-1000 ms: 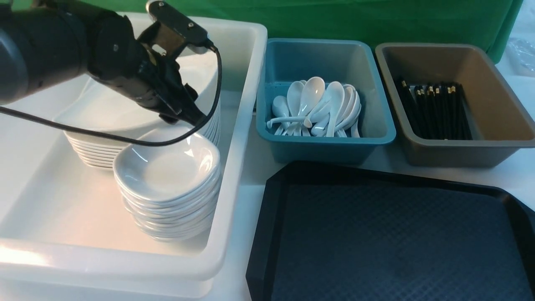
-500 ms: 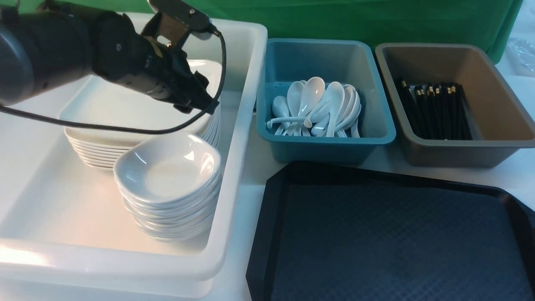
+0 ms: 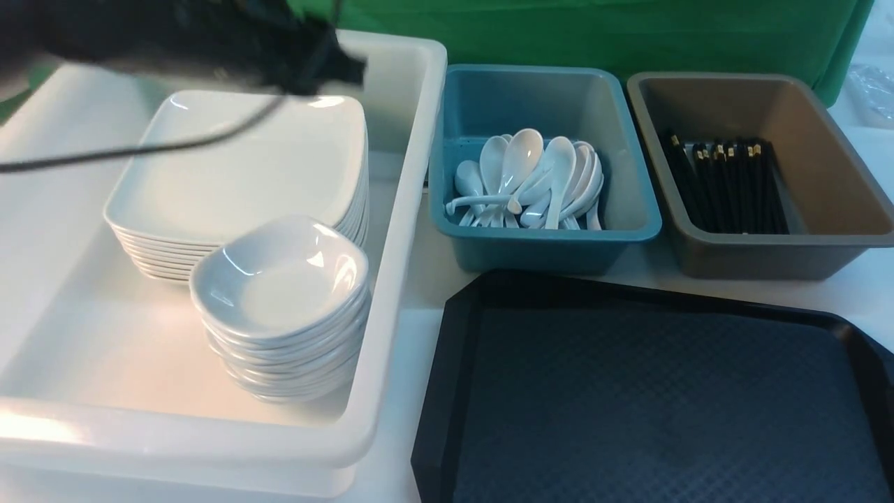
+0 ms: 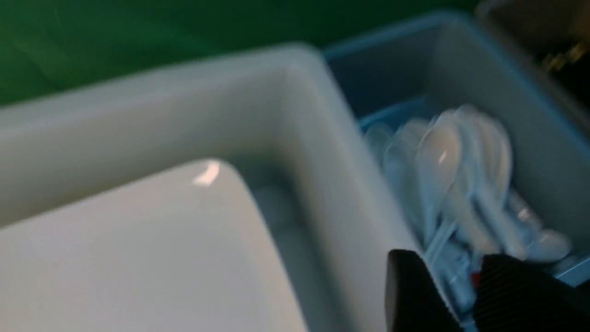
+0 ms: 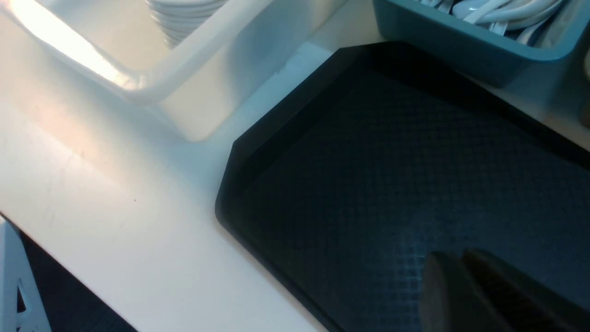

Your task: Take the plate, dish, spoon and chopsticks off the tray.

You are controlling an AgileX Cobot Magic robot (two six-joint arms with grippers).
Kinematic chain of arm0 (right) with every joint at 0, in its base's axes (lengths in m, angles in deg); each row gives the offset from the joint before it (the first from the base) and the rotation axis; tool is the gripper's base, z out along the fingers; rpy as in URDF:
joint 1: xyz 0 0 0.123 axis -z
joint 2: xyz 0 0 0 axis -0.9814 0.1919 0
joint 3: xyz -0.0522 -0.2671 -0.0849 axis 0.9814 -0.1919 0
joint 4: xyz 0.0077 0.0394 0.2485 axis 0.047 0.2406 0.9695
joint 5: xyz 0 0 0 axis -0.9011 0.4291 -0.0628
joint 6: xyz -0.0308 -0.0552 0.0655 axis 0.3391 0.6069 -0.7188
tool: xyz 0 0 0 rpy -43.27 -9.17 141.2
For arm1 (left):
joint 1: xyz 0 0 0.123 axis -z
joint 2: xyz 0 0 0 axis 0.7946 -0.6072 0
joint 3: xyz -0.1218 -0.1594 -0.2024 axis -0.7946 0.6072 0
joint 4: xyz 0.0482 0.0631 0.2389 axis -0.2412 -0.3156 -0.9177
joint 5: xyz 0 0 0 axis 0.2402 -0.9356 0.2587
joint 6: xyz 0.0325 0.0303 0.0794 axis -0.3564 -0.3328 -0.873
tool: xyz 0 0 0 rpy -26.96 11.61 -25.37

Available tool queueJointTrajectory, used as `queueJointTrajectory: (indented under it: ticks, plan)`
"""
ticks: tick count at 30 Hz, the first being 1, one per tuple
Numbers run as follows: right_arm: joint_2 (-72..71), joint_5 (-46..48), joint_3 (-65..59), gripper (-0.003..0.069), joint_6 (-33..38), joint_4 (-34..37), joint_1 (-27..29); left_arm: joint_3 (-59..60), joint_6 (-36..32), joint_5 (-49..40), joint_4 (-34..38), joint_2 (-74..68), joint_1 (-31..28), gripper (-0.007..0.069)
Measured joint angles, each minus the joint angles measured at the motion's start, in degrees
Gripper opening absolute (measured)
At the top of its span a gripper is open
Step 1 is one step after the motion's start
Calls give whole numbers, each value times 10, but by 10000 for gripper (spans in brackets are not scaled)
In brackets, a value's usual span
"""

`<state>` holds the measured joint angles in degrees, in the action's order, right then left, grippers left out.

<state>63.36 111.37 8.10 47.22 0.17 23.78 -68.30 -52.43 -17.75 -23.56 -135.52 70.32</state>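
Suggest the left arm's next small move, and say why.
Probably pull back clear of the white tub and park. The tray looks bare, the plate tops its stack, and the left gripper, blurred above the tub's far rim, seems to hold nothing.

Glossy white plate [image 3: 237,161]; matt black crosshatch-textured plastic tray [image 3: 663,398].

Bright overhead light, left-wrist view motion-blurred

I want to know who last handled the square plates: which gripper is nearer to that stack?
Left. The left gripper hovers, blurred, above the far edge of the plate stack in the white tub. The right gripper is over the tray, outside the tub.
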Motion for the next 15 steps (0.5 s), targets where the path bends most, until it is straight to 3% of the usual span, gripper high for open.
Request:
queueJointTrajectory:
  ticks: [3, 5, 11, 15]
  plan:
    - [0, 0, -1, 70, 1, 0, 0, 28, -50, 7, 41, 97, 4, 47]
    - [0, 1, -3, 70, 3, 0, 0, 54, -70, 14, 53, 138, 10, 24]
    - [0, 2, -4, 69, 12, -2, 0, 239, -104, 67, 94, 355, 34, 8]
    - [0, 2, -4, 24, 13, -6, 0, 366, -105, 103, 96, 484, 36, 8]
